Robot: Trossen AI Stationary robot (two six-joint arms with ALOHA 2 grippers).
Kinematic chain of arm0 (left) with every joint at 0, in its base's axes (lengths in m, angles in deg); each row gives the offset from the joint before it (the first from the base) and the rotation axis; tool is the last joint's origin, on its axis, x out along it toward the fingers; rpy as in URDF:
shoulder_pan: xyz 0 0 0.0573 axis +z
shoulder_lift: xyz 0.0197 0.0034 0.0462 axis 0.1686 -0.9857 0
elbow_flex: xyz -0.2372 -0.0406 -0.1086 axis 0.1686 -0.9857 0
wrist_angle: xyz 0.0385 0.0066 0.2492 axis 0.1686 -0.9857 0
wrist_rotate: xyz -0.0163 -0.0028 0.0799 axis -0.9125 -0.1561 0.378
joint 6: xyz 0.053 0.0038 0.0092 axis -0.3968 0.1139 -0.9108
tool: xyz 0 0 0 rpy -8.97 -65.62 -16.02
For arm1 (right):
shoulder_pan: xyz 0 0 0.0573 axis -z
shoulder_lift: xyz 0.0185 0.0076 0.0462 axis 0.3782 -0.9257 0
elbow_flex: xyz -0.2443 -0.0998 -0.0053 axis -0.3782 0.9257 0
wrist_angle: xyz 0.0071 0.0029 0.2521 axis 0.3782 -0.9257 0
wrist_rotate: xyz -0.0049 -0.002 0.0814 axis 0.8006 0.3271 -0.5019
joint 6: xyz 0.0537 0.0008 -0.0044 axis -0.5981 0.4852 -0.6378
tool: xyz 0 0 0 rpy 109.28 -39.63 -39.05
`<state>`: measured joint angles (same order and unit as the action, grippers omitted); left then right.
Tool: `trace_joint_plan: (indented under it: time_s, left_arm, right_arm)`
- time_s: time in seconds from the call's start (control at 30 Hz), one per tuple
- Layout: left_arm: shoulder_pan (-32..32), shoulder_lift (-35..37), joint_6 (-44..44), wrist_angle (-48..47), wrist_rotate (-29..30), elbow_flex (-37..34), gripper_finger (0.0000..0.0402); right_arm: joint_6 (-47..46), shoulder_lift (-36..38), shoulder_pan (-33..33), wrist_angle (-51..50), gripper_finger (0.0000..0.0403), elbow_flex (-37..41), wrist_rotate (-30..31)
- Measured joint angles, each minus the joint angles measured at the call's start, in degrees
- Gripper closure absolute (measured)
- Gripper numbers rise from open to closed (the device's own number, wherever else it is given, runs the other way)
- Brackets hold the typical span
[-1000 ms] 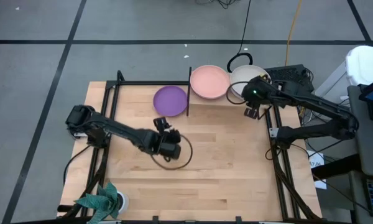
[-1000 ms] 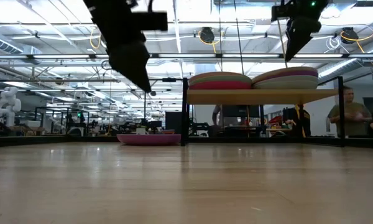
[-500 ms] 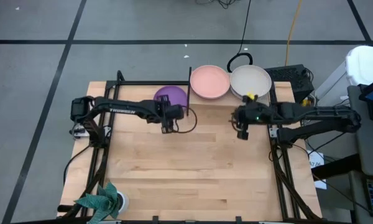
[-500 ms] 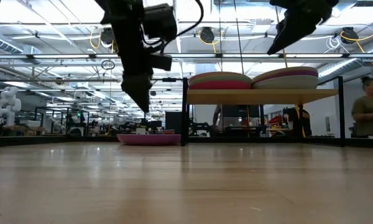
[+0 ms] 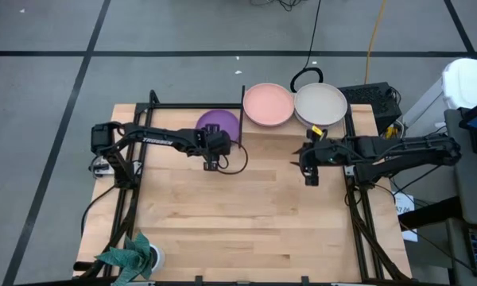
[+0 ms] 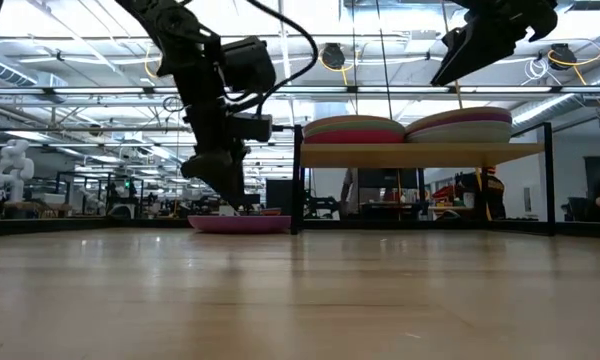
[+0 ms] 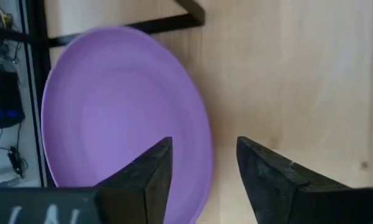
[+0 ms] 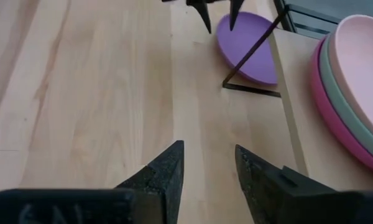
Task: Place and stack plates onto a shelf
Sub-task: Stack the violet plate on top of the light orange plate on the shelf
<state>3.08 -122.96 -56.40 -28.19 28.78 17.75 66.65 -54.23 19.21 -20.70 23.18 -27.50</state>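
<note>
A purple plate (image 5: 217,124) lies flat on the tabletop just left of the shelf (image 6: 420,155). On the shelf sit two stacks: one topped by a peach plate (image 5: 268,104) over mint and magenta (image 8: 354,93), and one topped by a beige plate (image 5: 319,103). My left gripper (image 7: 202,155) is open, low over the purple plate's near rim (image 7: 202,134), with one finger over the plate and one over bare wood. In the low view its tips (image 6: 235,203) hang just above the plate (image 6: 240,223). My right gripper (image 5: 308,165) is open over bare table, near side of the shelf.
The shelf's black upright (image 5: 242,117) stands right beside the purple plate. The table's black frame (image 5: 139,135) runs along the left and right sides. A potted plant (image 5: 131,258) sits at the near left corner. Bare wood (image 5: 254,214) fills the table's middle and near half.
My left gripper went from the table's middle toward the far edge to the purple plate, then came down close over its near rim. My right gripper left its place above the beige stack and moved toward the near edge and a little left, out over the table.
</note>
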Motion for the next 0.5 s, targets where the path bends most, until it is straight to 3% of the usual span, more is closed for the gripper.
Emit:
trace_joint_plan:
  time_s: [0.5]
  left_arm:
    - [3.7,-0.7,1.9,7.7,-2.3,-6.2,0.0232]
  right_arm:
    - [4.4,0.0,-0.5,3.9,0.0282,0.0,0.0]
